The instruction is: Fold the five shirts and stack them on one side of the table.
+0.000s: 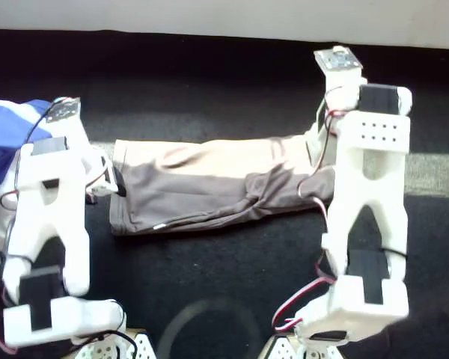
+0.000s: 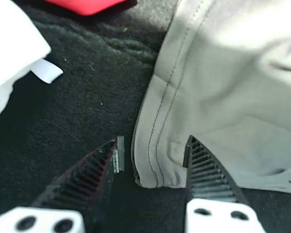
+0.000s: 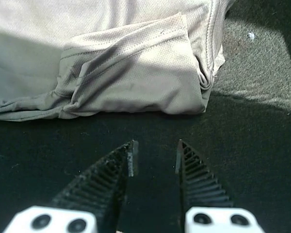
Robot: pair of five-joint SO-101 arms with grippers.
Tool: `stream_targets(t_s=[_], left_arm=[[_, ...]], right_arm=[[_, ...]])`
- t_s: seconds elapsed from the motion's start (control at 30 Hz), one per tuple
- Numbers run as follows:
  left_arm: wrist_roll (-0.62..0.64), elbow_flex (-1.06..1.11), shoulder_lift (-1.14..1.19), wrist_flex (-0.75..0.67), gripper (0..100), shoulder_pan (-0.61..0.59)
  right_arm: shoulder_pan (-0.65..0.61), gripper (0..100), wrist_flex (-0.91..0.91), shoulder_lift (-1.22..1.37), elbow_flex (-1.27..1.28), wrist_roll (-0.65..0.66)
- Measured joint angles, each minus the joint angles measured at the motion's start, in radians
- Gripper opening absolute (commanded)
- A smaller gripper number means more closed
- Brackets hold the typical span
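High view: the tan shirt (image 1: pixel 209 187) lies flat across the middle of the frame on the dark, napped table (image 1: pixel 209 292), its long axis running left to right between the two arms. The left pincer (image 2: pixel 153 145) stands with jaws apart astride the shirt's double-stitched hem corner, so it looks the nearer to a grasp; the right pincer (image 3: pixel 155 145), also parted, sits just short of the soft, creased fold at the other end, not touching it.

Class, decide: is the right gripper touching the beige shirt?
Apart. The right wrist view shows a strip of bare table between the open right gripper and the shirt.
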Motion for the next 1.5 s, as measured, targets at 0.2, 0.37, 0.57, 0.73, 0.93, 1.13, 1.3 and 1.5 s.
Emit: stream_targets(t_s=[0.2,0.37,0.57,0.73,0.93,1.13,1.3,1.5], left_arm=[[0.008,-0.140,0.213,-0.005,23,-0.002],[0.049,-0.256,0.381,-0.005,23,-0.002],[0.052,-0.390,0.519,0.075,23,0.068],[0.054,-0.477,0.600,0.199,23,0.158],[0.055,-0.568,0.671,0.287,7,0.169],[0.015,-0.600,0.712,0.311,1,0.180],[-0.018,-0.621,0.720,0.381,1,0.092],[-0.112,-0.612,0.623,0.451,1,-0.080]], right_arm=[[0.000,13.4,0.000,-0.106,0.121,0.000],[0.000,13.4,0.000,-0.160,0.149,0.000],[0.000,13.4,0.000,-0.210,0.150,0.000],[0.005,13.4,0.000,-0.219,0.150,0.000],[0.006,13.4,0.000,-0.252,0.150,0.000],[0.112,13.4,0.000,-0.400,0.195,0.000],[0.253,13.4,-0.097,-0.462,0.396,0.000],[0.336,13.4,-0.499,-0.497,0.867,0.000]])
